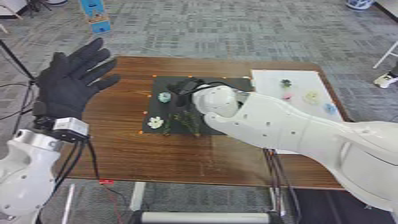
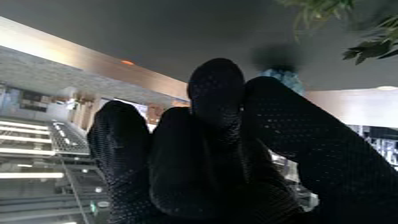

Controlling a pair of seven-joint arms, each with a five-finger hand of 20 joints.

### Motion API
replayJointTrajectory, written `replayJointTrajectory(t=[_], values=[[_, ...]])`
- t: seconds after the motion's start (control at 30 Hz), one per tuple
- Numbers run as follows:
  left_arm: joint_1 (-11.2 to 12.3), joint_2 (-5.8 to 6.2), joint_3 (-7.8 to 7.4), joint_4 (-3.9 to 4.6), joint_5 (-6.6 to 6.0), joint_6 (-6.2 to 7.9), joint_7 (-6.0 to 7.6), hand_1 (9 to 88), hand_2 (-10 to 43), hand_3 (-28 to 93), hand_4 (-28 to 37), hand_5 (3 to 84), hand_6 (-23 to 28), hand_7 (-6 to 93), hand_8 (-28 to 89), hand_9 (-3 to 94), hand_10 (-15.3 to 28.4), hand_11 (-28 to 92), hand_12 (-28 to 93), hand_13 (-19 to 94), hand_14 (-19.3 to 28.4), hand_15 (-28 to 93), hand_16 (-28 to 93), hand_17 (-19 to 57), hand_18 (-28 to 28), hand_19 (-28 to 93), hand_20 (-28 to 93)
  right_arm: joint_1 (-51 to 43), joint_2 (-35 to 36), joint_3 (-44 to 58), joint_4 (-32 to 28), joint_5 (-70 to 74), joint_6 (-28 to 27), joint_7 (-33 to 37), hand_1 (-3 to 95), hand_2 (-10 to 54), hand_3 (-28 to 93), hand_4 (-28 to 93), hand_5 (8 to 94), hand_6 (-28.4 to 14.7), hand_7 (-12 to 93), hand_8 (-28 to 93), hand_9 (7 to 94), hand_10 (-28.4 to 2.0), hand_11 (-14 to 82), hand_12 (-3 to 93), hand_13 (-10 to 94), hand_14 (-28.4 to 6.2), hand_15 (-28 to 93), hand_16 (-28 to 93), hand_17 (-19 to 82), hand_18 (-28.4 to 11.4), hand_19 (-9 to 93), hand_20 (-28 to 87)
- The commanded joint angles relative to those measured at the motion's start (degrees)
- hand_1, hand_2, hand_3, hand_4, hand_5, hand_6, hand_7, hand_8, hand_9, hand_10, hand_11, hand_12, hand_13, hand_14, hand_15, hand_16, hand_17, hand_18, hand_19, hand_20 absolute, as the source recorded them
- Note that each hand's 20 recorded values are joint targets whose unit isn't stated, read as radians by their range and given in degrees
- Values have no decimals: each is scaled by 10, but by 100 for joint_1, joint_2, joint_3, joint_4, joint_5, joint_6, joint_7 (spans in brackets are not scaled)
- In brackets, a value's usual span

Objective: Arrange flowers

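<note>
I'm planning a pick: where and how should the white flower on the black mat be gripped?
I'd pinch the white flower by its petal edges, coming from above and its left: it seems to lie flat, petals spread, with green sprigs close on its right.

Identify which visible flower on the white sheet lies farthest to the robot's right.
The blue flower: on the white sheet, the pink flower and the pale yellow flower both lie farther left.

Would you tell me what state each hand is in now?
Left hand: open, empty.
Right hand: open; whether it touches the blue flower, I can't tell.
</note>
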Motion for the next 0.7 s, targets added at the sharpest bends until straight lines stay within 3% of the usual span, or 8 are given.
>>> replayJointTrajectory(t=[0.03,0.33,0.7], values=[[-116,60,43,24,-14,-59,-70,215,-34,630,-283,286,31,140,-75,244,115,131,158,199,146,136,39,-92,263,426,4,256,-329,-104,-47,8,64,66,280,137,932,8,193,-15,103,-95,744,-115,593,422,797,-52,905,384,484,-228,932,648],[-161,80,77,46,-21,-64,-50,216,-32,627,-283,287,32,140,-76,244,114,131,158,199,146,136,39,-93,263,426,4,427,-370,-347,72,-3,-158,-384,274,156,932,0,258,18,151,-126,756,-115,617,413,803,-57,909,381,484,-233,932,655],[-12,55,-41,2,-19,-16,-8,215,-32,628,-283,287,32,139,-76,244,114,131,158,199,146,135,40,-93,263,426,4,545,-89,-546,-78,90,-91,-546,263,176,932,0,313,21,156,-132,766,-114,633,401,810,-59,914,375,485,-236,932,659]])
